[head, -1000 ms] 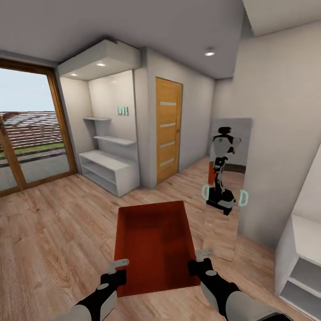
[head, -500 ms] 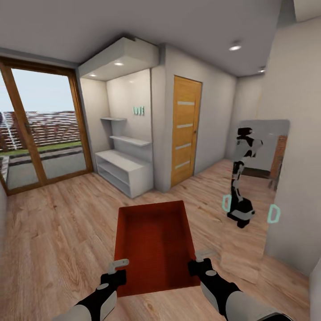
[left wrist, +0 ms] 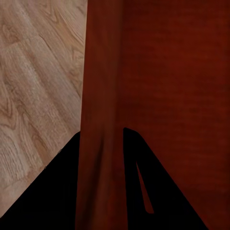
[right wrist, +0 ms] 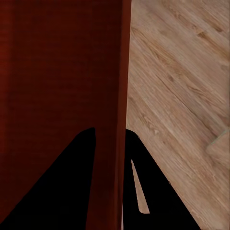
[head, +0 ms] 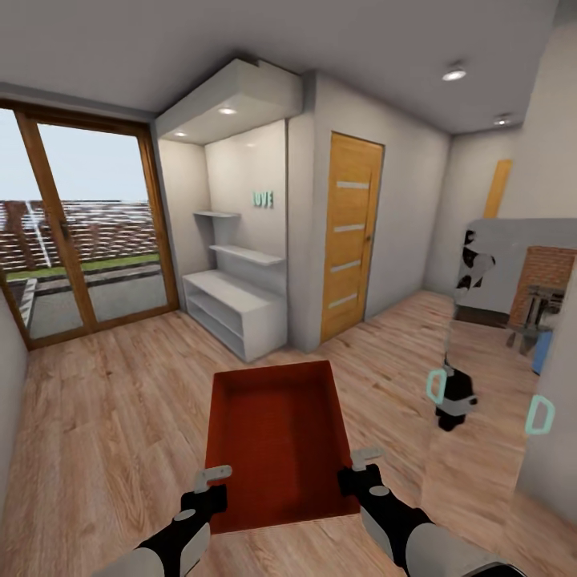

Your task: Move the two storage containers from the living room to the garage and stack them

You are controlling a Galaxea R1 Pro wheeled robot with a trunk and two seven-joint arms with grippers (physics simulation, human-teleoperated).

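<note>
The whole view has been swung leftwards since a second ago, so the glass door (head: 88, 232), white shelves (head: 236, 308) and wooden door (head: 353, 236) are shifted. A light plank floor (head: 96, 417) is seen. Teal wall letters (head: 263, 199) read LOVE. The storage container (head: 276, 441) is held level ahead: its left wall is pinched by the left gripper (head: 212, 478), its right wall by the right gripper (head: 361, 461).

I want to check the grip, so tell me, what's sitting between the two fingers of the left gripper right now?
In the left wrist view, the side wall of the red-orange storage container runs between the left gripper's two fingers, one finger on each face of that wall.
</note>
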